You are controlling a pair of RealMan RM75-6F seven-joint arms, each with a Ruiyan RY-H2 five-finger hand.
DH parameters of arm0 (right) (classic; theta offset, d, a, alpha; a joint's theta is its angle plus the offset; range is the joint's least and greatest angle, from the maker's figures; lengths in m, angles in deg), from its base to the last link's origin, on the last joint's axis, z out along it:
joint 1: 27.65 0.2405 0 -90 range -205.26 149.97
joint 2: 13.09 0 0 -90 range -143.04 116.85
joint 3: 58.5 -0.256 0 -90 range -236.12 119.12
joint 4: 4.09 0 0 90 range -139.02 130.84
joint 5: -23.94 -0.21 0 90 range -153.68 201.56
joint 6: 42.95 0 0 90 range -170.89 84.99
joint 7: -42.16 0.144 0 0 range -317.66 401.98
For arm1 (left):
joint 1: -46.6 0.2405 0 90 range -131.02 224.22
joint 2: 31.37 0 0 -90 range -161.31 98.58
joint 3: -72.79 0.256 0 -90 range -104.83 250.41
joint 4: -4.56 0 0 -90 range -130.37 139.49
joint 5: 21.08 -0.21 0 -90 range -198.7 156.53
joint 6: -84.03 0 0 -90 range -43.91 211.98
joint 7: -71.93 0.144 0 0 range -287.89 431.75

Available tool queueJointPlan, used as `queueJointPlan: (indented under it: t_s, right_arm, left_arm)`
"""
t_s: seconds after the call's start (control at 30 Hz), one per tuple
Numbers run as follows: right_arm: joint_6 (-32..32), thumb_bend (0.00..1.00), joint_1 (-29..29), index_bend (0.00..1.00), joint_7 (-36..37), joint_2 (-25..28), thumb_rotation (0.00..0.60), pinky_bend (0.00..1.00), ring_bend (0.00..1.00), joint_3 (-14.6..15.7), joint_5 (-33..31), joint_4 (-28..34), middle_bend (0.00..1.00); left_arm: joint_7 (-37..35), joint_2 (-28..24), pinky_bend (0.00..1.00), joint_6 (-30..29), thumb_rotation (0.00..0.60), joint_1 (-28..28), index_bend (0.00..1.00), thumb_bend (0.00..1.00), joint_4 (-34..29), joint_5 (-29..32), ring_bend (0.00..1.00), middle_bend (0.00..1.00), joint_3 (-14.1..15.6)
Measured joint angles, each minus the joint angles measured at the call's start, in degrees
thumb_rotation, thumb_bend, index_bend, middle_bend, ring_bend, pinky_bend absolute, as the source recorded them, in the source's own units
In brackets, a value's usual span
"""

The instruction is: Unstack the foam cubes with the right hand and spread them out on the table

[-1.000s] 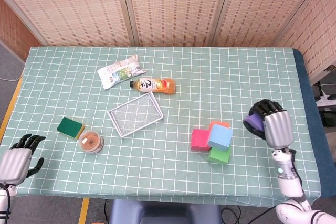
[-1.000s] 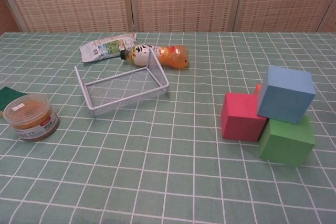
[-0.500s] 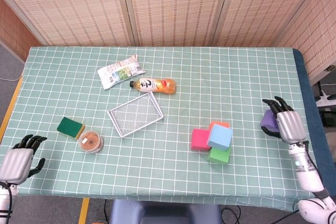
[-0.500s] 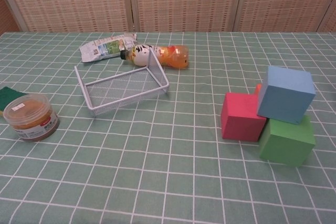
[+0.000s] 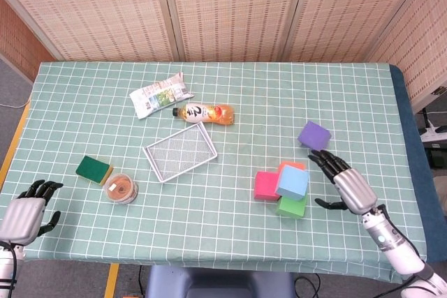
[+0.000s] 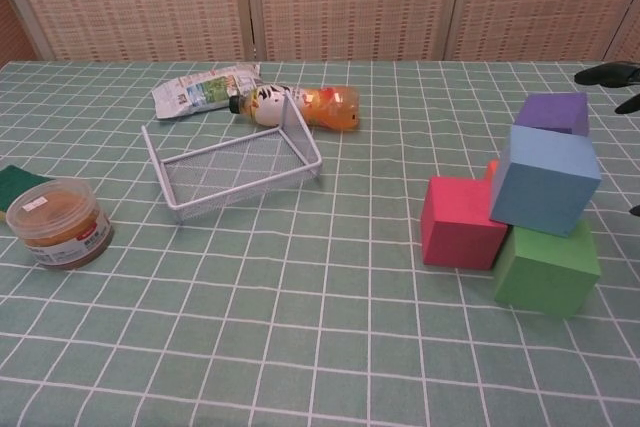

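Right hand (image 5: 347,188) hovers just right of the cube cluster, fingers spread, holding nothing, palm angled toward the stack, likely lined up to take the next cube. Purple cube (image 5: 314,135) sits alone on the table (image 5: 70,102), apart from the rest, so it looks already spread out. Blue cube (image 5: 292,182) rests tilted on top of the green cube (image 5: 292,207), leaning toward the orange cube (image 5: 293,167); pink cube (image 5: 265,185) touches them on the left. Cubes have no long axis; the blue one sits rotated with a corner toward the camera. Left hand (image 5: 24,211) idles at the near left table edge, fingers loosely curled, empty.
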Motion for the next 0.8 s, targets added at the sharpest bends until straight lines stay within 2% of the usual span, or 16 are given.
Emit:
queueJointPlan:
  t_s: [0.17, 0.37, 0.53, 0.6, 0.67, 0.8]
  right_arm:
    - [0.79, 0.06, 0.74, 0.0, -0.18, 0.77, 0.6, 0.16, 0.0, 0.84, 1.54, 2.84, 0.03]
    - [-3.19, 0.06, 2.76, 0.01, -1.19, -0.64, 0.6, 0.16, 0.0, -0.03, -0.32, 3.38, 0.03]
    - [-7.28, 0.06, 5.61, 0.05, -1.6, -3.73, 0.6, 0.18, 0.0, -1.35, -2.05, 2.89, 0.03]
    - [-7.65, 0.06, 6.42, 0.11, -1.83, -5.27, 0.6, 0.25, 0.03, -1.88, -2.25, 2.34, 0.1]
    - [-7.32, 0.06, 6.78, 0.21, -2.08, -6.6, 0.6, 0.35, 0.12, -2.26, -2.2, 1.57, 0.2]
    - [-4.25, 0.06, 6.63, 0.51, -3.73, -9.14, 0.6, 0.64, 0.44, -3.03, -1.94, -1.07, 0.46]
  left_arm:
    - [0.26, -0.06, 0.39, 0.13, 0.6, -0.05, 0.23, 0.4, -0.19, 0.43, 0.14, 0.21, -0.03]
    - [0.36, -0.1, 0.39, 0.27, 0.6, -0.15, 0.23, 0.4, -0.28, 0.53, 0.14, 0.21, 0.02]
    - [0.14, -0.22, 0.39, 0.17, 0.6, -0.16, 0.23, 0.4, -0.35, 0.21, 0.14, 0.21, 0.14]
    - [-0.03, -0.25, 0.39, 0.04, 0.6, -0.14, 0.23, 0.4, -0.31, 0.09, 0.14, 0.21, 0.16]
    - [-0.26, -0.3, 0.39, -0.04, 0.6, -0.11, 0.23, 0.4, -0.27, 0.03, 0.14, 0.21, 0.17]
    - [-0.79, -0.46, 0.39, -0.3, 0.6, 0.0, 0.23, 0.4, -0.23, -0.02, 0.14, 0.21, 0.14]
